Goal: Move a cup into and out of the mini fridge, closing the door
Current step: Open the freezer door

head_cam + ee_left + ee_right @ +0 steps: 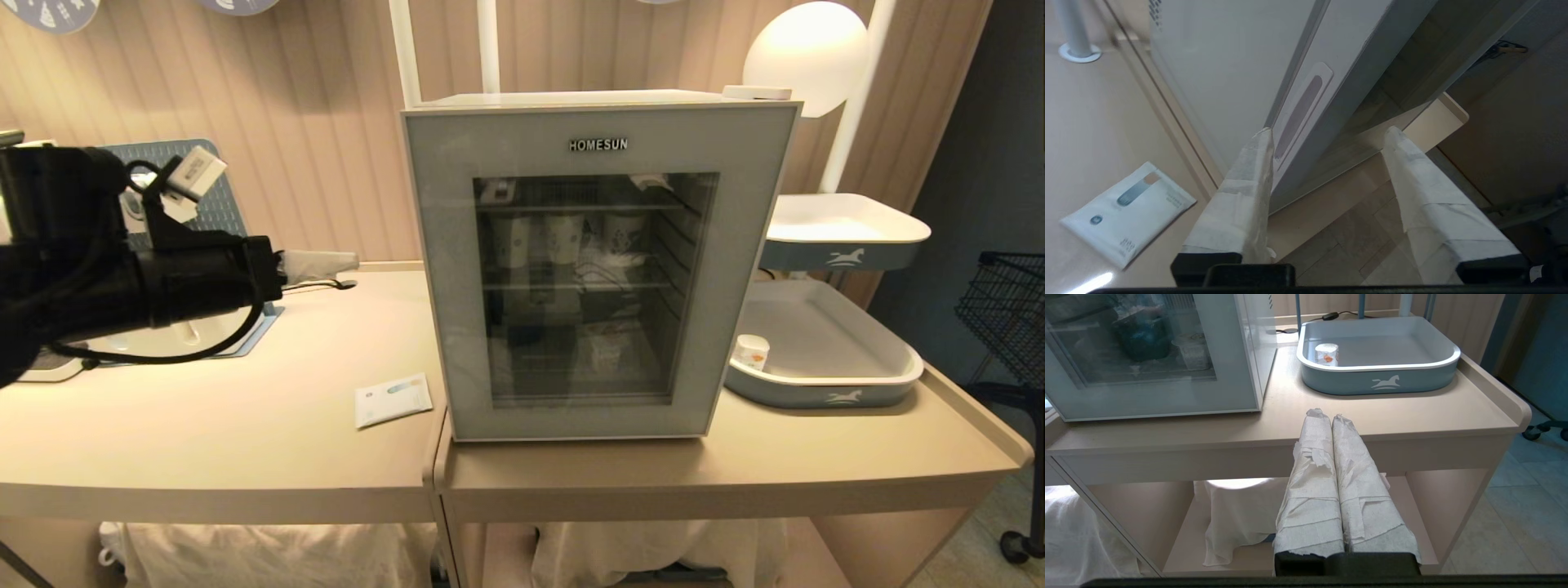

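Step in hand: opening door (600, 269) of mini fridge (571, 100), now shut. Left gripper (1327, 134) beside door's side handle recess, jaws parted, empty. Right gripper (1327, 416) parked low, jaws pressed together. Cup (749, 353) sits in tray (824, 384). Next: hook door edge, pull.

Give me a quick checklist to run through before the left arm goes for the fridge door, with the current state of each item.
1. Door shut on the mini fridge: ok.
2. Left gripper open, fingers straddling the door's side edge: ok.
3. Side handle recess beside one finger: ok.
4. Finger actually hooked into the recess: cannot tell.
5. Right gripper shut, parked low before the table edge: ok.
6. Small pot upright in the tray right of the fridge: ok.
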